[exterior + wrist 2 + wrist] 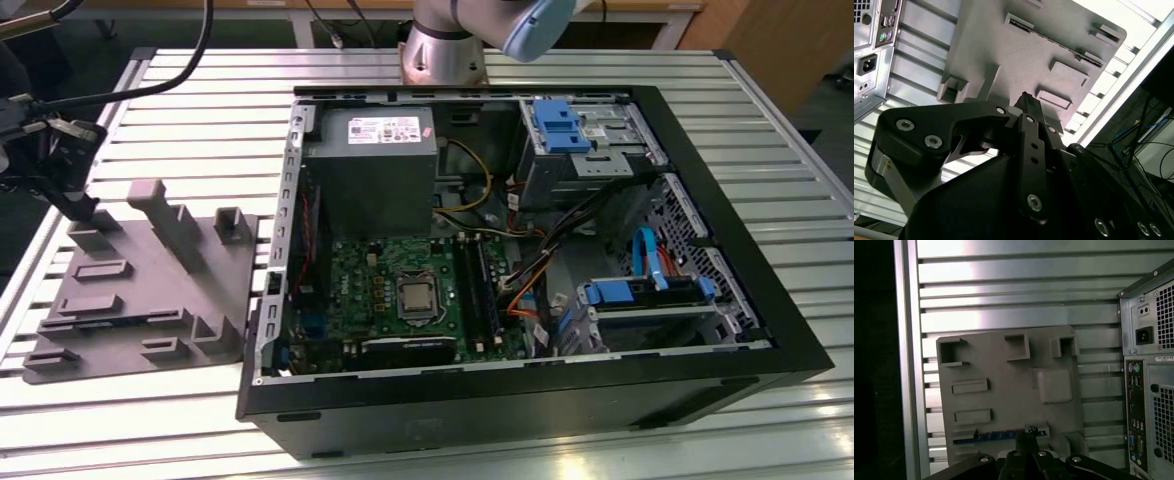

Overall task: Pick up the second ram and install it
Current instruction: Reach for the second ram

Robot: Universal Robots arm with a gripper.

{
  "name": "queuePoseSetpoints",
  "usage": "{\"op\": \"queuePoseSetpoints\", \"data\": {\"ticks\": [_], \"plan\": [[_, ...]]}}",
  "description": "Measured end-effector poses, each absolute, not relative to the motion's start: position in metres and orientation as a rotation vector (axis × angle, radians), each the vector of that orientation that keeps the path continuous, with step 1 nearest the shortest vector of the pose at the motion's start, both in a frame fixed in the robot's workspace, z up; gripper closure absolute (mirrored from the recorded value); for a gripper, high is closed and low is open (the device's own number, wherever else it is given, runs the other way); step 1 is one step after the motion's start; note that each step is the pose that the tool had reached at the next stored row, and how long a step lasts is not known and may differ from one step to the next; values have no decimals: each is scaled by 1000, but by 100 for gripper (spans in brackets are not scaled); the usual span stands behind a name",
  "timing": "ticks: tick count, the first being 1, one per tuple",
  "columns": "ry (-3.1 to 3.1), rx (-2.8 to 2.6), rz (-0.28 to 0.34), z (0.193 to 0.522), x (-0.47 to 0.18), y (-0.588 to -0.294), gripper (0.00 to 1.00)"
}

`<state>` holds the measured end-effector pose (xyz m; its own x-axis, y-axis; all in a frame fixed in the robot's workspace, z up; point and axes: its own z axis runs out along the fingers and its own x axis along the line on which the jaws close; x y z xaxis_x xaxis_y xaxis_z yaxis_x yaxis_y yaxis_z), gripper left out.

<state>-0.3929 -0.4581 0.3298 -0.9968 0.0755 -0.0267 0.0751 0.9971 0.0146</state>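
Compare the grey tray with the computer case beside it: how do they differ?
The tray is a low, pale grey slab with raised blocks and slots; the case is a much bigger, deeper black box. The tray is one plain moulded piece, while the case is crammed with a green board and cables. The gripper hovers at the tray, not the case. Both lie on the slatted metal table.

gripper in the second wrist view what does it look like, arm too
Matte black gripper: angular link bars pinned with round silver bolts, on a black body. In the exterior view the silver-grey robot arm carries a pale blue joint cap.
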Motion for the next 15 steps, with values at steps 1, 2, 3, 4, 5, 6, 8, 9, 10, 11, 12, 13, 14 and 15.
{"op": "queuePoseSetpoints", "data": {"ticks": [1,2,3,4,5,6,8,9,10,11,12,13,14,15], "plan": [[3112,117,21,330,-393,-458,89],[3112,117,21,329,-394,-458,89],[3112,117,21,329,-394,-459,89],[3112,117,21,329,-395,-459,89],[3112,117,21,329,-395,-459,89],[3112,117,21,328,-395,-459,89],[3112,117,21,328,-396,-459,89],[3112,117,21,328,-397,-459,89],[3112,117,21,328,-397,-460,89],[3112,117,21,327,-397,-460,89],[3112,117,21,327,-398,-460,89],[3112,117,21,327,-398,-460,89],[3112,117,21,327,-398,-460,89],[3112,117,21,327,-399,-460,89]]}}
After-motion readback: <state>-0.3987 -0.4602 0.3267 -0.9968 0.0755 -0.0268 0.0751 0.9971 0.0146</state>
